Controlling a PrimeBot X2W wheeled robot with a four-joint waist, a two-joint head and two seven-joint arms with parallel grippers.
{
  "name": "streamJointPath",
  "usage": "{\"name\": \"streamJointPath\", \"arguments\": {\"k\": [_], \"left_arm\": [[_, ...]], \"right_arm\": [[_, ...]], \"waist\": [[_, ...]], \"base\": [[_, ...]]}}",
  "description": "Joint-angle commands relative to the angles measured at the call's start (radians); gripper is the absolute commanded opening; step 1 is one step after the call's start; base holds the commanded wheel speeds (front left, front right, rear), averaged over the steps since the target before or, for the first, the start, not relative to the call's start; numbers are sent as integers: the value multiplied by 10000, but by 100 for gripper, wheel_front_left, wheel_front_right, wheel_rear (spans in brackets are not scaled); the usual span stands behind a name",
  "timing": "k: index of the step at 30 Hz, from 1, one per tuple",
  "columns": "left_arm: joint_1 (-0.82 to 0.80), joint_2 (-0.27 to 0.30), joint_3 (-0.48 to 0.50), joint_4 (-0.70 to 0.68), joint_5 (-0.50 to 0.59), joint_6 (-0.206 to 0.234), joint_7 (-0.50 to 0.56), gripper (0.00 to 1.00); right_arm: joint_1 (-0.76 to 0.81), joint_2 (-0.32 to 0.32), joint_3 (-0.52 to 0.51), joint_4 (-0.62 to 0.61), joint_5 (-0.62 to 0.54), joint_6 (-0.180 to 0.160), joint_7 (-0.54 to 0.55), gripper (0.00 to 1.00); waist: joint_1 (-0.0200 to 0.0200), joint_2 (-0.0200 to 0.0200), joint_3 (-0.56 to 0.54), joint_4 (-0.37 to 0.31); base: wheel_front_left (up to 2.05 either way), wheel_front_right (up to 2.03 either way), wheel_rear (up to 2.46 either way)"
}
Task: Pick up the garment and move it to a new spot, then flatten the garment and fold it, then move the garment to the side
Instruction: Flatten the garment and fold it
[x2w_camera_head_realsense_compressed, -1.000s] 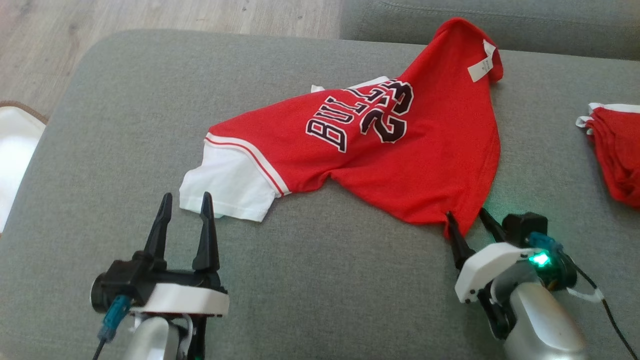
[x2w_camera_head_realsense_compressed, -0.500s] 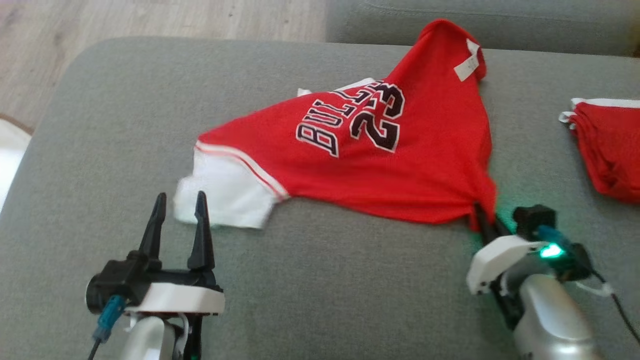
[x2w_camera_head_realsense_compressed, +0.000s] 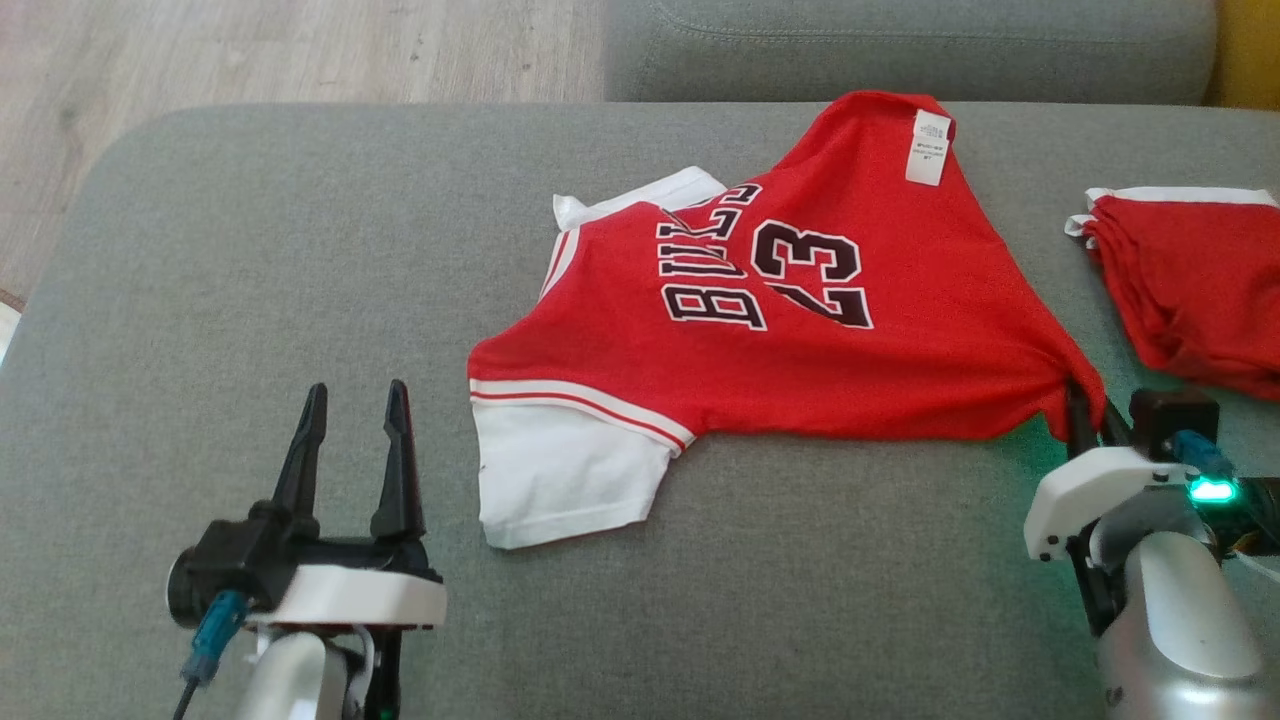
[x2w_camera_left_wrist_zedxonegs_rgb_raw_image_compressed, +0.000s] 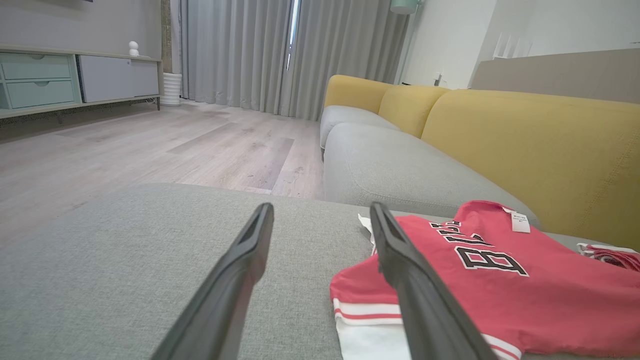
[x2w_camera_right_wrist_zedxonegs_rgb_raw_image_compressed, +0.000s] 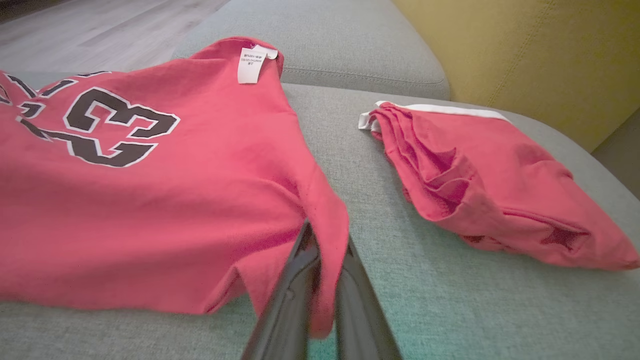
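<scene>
Right gripper is clamped on the near right corner of the red jersey, with just a small fold of hem between the fingers in the right wrist view. Left gripper is wide open and holding nothing, hovering over the grey cushion just beside the white sleeve without touching it. The jersey lies roughly mid-cushion, print up, wrinkled, with the far sleeve partly tucked under. Main risk is the single-corner grip: any pull drags the whole shirt by one point, so it will likely pivot and bunch instead of travelling flat, and a pinch that thin could slip out under drag on the rough fabric. Second risk is the other red garment, which sits near the right gripper. A move to the right could sweep the jersey into it or snag both. If the left closes on the sleeve alone, the body may twist during flattening.
</scene>
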Motion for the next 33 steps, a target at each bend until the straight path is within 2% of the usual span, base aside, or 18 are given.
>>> {"name": "streamJointPath", "arguments": {"k": [1,4,9,15,19,26,33], "left_arm": [[-323,87,245,-272,42,-1,-53,100],[-295,87,239,-254,57,-7,-53,100],[-126,87,340,-238,115,-9,-53,100],[193,87,424,-307,140,2,-53,100],[290,87,328,-324,118,1,-53,100],[286,87,28,-30,23,-67,-53,100],[237,123,-623,1099,-13,-205,81,100]], "right_arm": [[-44,-28,271,-339,60,65,-54,100],[26,-28,339,-434,115,65,-247,100],[359,-28,650,-1037,477,65,-1162,100],[1537,-28,1688,-2696,1713,65,-1640,100],[2257,-28,1856,-3491,2188,65,-1655,100],[2550,-28,2032,-3893,2449,65,-1658,100],[2572,-28,1960,-3941,2516,65,-1659,100]], "waist": [[-1,-1,-21,-1],[-1,-1,-80,-10],[-1,-1,-315,-102],[-1,-1,-611,-320],[-1,-1,-653,-403],[-1,-1,-606,-438],[-1,-1,-648,-420]], "base": [[0,0,0],[0,0,0],[0,0,0],[0,0,0],[0,0,0],[0,0,0],[0,0,0]]}}
